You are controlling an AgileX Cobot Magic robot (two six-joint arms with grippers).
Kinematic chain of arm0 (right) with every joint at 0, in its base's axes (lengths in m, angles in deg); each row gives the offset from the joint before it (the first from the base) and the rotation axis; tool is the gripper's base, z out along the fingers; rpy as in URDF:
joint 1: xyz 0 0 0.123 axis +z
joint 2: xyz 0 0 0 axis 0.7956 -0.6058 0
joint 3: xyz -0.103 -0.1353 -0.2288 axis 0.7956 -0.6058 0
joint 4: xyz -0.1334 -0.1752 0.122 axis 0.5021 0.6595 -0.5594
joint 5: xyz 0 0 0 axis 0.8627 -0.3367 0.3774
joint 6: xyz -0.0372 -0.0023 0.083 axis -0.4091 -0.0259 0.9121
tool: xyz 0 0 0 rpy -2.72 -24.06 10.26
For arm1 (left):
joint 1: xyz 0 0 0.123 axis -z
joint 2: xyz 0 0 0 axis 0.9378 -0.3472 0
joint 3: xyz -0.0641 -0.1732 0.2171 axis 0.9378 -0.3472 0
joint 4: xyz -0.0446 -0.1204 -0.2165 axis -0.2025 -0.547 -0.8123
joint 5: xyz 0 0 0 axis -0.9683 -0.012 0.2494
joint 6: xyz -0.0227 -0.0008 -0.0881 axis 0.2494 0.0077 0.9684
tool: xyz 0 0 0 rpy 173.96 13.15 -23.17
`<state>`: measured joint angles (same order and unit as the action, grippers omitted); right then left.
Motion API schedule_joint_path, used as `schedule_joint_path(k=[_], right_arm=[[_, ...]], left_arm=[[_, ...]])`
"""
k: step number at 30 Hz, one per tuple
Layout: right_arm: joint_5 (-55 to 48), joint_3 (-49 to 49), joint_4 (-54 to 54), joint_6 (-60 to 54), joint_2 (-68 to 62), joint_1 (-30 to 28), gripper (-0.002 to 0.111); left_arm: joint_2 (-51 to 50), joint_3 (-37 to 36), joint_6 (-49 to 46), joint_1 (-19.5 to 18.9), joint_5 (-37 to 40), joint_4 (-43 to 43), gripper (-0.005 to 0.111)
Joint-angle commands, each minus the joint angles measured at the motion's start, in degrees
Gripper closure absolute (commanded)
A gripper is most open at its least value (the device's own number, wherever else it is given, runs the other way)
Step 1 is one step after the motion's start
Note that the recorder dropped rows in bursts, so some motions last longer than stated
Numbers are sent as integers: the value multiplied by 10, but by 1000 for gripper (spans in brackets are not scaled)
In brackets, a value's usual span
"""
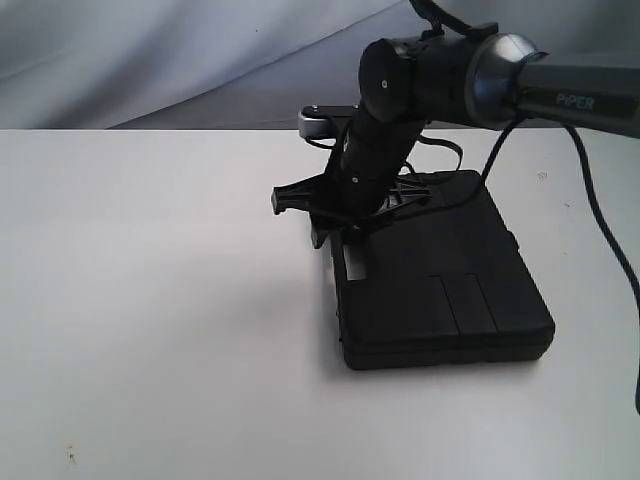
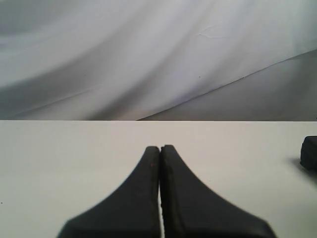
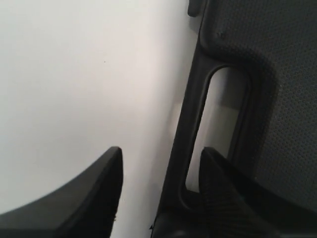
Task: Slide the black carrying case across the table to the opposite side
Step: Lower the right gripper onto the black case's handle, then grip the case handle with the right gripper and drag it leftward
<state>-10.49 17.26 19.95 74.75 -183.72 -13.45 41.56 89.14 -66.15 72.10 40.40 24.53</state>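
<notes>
Case [image 1: 450, 290] lies flat on the table [image 1: 150, 300], right of centre and roughly midway between the far and near edges, with its handle [image 3: 187, 124] side facing the left edge. Right gripper [image 3: 162, 151] is part open and clamps nothing: one finger sits in the handle cut-out, the other over bare table, the bar between them. Left gripper [image 2: 160, 148] is pressed fully closed, empty, well above the table.

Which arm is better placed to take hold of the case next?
Right: the right gripper stands open astride the handle of the case, one finger at the cut-out. The left gripper is shut over the table, away from the case.
</notes>
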Motion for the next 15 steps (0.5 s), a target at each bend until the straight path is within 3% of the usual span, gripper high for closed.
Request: schedule_joint_path(k=[1,15], right_arm=[[-9,7,26,15,-8,3,63],[24,7,41,41,-52,8,63]], left_arm=[[3,-3,6,-1,-1,0,107],[3,-3,6,-1,-1,0,107]])
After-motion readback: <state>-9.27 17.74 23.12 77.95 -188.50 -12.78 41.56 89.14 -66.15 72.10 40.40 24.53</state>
